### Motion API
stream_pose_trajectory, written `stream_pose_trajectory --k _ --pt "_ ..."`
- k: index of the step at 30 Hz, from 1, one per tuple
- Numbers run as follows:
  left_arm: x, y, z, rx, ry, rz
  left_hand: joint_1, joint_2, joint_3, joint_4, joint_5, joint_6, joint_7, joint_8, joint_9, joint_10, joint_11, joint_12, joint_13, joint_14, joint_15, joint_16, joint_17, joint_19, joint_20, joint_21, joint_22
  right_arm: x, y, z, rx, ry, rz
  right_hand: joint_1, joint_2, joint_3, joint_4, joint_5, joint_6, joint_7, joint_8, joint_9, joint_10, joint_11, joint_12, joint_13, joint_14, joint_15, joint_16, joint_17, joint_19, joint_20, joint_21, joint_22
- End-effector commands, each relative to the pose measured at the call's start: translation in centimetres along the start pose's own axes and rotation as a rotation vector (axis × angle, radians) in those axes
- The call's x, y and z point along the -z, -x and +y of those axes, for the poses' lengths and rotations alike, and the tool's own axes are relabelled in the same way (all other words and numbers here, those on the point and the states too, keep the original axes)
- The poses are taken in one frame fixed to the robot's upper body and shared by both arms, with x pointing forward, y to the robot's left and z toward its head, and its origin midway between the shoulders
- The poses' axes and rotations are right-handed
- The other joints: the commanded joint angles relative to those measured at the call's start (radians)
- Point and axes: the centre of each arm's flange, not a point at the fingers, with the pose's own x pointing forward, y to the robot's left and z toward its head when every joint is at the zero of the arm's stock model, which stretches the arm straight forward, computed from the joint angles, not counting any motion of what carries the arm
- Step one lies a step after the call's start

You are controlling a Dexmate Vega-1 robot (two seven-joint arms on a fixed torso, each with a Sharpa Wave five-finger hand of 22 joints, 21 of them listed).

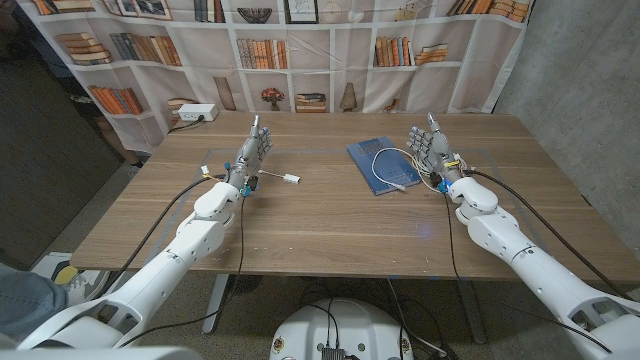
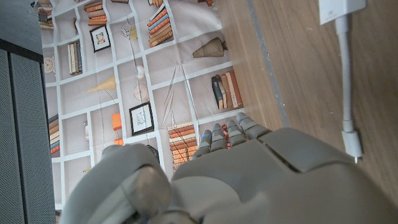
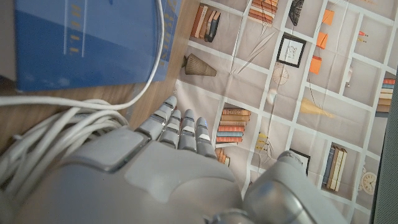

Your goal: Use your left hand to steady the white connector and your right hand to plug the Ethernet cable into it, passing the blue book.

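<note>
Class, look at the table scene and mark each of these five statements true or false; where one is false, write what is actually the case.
1. The left hand is holding the white connector. False: the connector lies on the table, apart from the hand.
2. Part of the Ethernet cable lies across the blue book. True.
3. The right hand holds the cable's plug. False: its fingers are spread and hold nothing.
4. The book lies between the connector and the right hand. True.
5. The cable is already plugged into the connector. False: the two lie apart, the book between them.
</note>
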Motion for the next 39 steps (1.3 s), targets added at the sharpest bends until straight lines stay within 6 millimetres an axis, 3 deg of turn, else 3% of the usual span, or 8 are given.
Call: stream_pose_trajectory --k 1,5,9,12,21,24,25,39 --pt "-1.0 0.5 -0.5 -0.009 -0.010 -0.046 0.011 0.004 -0.003 -0.004 0.007 0.019 0.001 0.005 0.005 0.028 0.000 0.011 0.003 0.027 -0.002 0.012 0.003 0.025 0.005 0.010 0.004 -1.1 0.4 0.5 -0.032 0.042 0.014 0.008 0.002 0.006 -0.001 0.004 0.004 0.011 0.006 0.002 0.011 0.004 0.007 0.004 0.000 0.008 0.006 0.005 0.007 0.005 0.003 0.005" --pt "-1.5 0.7 -0.4 -0.007 -0.055 -0.022 0.035 0.020 0.010 -0.014 0.007 0.049 0.000 0.009 0.005 0.052 -0.001 0.013 0.003 0.055 -0.007 0.014 0.002 0.048 0.006 0.014 0.003 -1.2 0.3 0.9 -0.067 0.064 0.015 0.011 0.007 0.008 -0.001 0.005 0.008 0.012 0.007 0.002 0.026 0.005 0.013 0.004 0.006 0.008 0.007 0.005 0.007 0.006 0.004 0.005" --pt "-2.2 0.8 -0.2 -0.019 -0.136 0.000 0.155 0.087 0.086 -0.061 -0.012 0.134 -0.007 0.019 0.005 0.151 -0.018 0.027 0.003 0.151 -0.022 0.021 0.000 0.106 0.012 0.021 0.003 -1.2 0.1 1.2 -0.082 0.054 -0.022 0.012 0.009 0.008 -0.002 0.005 0.007 0.012 0.006 0.002 0.028 0.005 0.013 0.004 0.011 0.009 0.009 0.005 0.008 0.005 0.005 0.005" --pt "-2.8 0.9 -0.1 -0.033 -0.189 0.002 0.215 0.089 0.125 -0.085 -0.032 0.203 -0.006 0.028 0.006 0.218 -0.026 0.034 0.004 0.220 -0.036 0.025 0.000 0.156 0.012 0.028 0.003 -1.2 -0.1 1.2 -0.083 0.041 -0.053 0.013 0.009 0.009 -0.002 0.005 0.008 0.013 0.006 0.002 0.030 0.005 0.014 0.004 0.012 0.009 0.008 0.005 0.008 0.006 0.005 0.005" --pt "-4.0 0.7 -0.5 -0.046 -0.343 -0.004 0.298 0.078 0.172 -0.125 -0.053 0.297 -0.033 0.037 0.007 0.317 -0.063 0.040 0.004 0.317 -0.074 0.028 -0.001 0.224 0.001 0.035 0.003 -1.5 0.9 1.4 -0.062 0.049 -0.093 0.021 0.016 0.012 -0.006 0.004 0.023 0.012 0.011 0.002 0.046 0.006 0.018 0.005 0.024 0.007 0.010 0.005 0.016 0.007 0.009 0.005" --pt "-4.5 0.7 -0.6 -0.032 -0.412 -0.009 0.400 0.057 0.206 -0.188 -0.054 0.319 -0.057 0.031 0.008 0.339 -0.097 0.027 0.004 0.334 -0.095 0.012 -0.003 0.222 0.007 0.021 0.003 -1.4 1.1 1.3 -0.052 0.051 -0.085 0.022 0.017 0.012 -0.006 0.004 0.026 0.010 0.012 0.002 0.049 0.005 0.019 0.005 0.024 0.006 0.010 0.005 0.018 0.008 0.009 0.005" --pt "-4.6 0.7 -0.7 -0.029 -0.432 -0.016 0.425 0.052 0.214 -0.204 -0.055 0.331 -0.064 0.030 0.008 0.355 -0.125 0.025 0.005 0.337 -0.105 0.008 -0.003 0.215 0.014 0.015 0.004 -1.4 1.2 1.2 -0.044 0.047 -0.090 0.023 0.017 0.013 -0.006 0.004 0.026 0.010 0.011 0.002 0.049 0.005 0.019 0.005 0.025 0.005 0.010 0.005 0.018 0.008 0.009 0.005" --pt "-6.1 2.0 -1.0 -0.033 -0.550 -0.083 0.514 -0.022 0.214 -0.265 -0.048 0.386 -0.121 0.027 0.010 0.401 -0.198 0.010 0.007 0.344 -0.156 -0.008 -0.005 0.153 0.004 -0.013 0.006 -2.6 2.9 2.1 -0.015 0.084 -0.163 0.033 0.023 0.016 -0.012 0.003 0.044 0.007 0.015 0.002 0.067 0.000 0.024 0.006 0.045 0.001 0.013 0.005 0.031 0.006 0.014 0.005"
